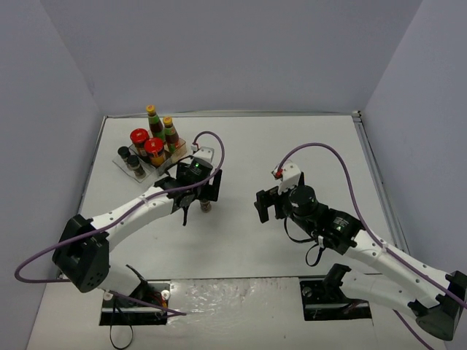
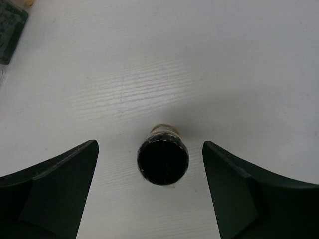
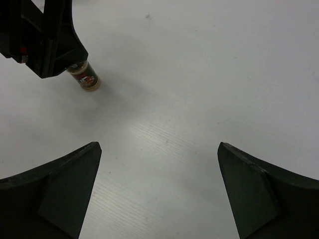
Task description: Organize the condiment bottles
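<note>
Straddling the spice jar (image 2: pixel 163 162), left tool (image 2: pixel 149 149) leaves side gaps.

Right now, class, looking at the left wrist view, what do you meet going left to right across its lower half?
One dark finger → black-capped spice jar, standing untouched in the gap → the other dark finger.

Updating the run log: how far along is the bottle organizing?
Done: six bottles stand on the rack. In hand: left gripper, open, straddles the last spice jar, upright on the table, not yet gripped. Left: grasp it and rack it. The right gripper is open and empty.
</note>
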